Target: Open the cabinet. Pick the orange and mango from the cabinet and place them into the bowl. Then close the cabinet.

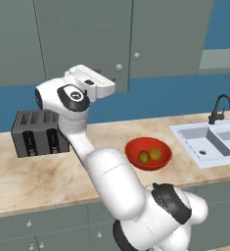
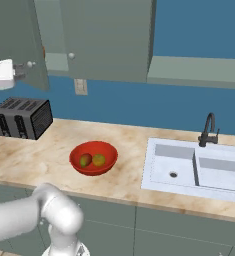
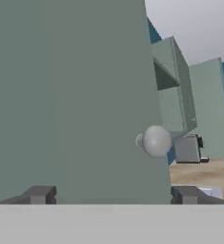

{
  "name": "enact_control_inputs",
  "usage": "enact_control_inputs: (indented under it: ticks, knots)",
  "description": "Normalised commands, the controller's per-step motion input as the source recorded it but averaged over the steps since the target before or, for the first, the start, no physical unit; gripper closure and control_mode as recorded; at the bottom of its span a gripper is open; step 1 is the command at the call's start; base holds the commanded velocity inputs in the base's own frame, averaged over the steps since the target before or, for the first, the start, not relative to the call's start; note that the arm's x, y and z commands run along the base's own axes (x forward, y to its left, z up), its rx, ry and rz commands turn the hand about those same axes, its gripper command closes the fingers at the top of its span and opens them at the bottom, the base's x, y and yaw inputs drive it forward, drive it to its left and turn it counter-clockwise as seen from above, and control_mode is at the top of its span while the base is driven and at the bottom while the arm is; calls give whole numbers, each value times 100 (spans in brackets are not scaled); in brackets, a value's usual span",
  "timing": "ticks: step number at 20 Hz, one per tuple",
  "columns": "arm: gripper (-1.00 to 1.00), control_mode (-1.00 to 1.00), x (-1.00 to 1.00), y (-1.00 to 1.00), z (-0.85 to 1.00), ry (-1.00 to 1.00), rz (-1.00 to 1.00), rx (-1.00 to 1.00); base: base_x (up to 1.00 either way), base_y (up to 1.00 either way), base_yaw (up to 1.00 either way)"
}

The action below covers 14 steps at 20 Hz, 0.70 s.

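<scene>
- Cabinet [image 1: 136, 34]: grey-green upper wall unit with two tall flat doors. The left door [image 2: 16, 40] stands slightly ajar, swung out from the cabinet front; the right door lies flush.
- Knob [image 3: 155, 141]: small, round, pale, near the free edge of the left door; in the hand view it sits above and between the two dark fingertips, nearer the right one.
- Hand [image 3: 111, 195]: raised to the lower edge of the left door, just beside the knob. Fingers spread wide apart, nothing between them; the door face lies directly ahead.
- Bowl [image 1: 136, 147]: round, shallow, glossy red, resting on the marble-patterned tabletop [image 1: 33, 181] between the toaster and the sink.
- Orange [image 1: 155, 154]: small, orange-yellow, inside the bowl, on the sink side.
- Mango [image 1: 144, 157]: small oval with green and red patches, inside the bowl, touching or just beside the orange.
- Toaster [image 1: 38, 132]: dark, slotted, on the tabletop against the blue wall, well apart from the bowl.
- Sink [image 2: 199, 167]: white double basin with a black tap [image 2: 208, 130] behind it.
</scene>
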Motion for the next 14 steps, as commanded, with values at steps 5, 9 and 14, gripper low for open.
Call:
enact_control_inputs:
  ticks: [5,9,14]
  knots:
    - [-100,-100,81,-62,-2,-1,54,7,0,0,0]
    - [-100,-100,77,-87,0,-4,46,6,0,0,0]
    - [-100,-100,21,-100,0,-4,41,7,0,0,0]
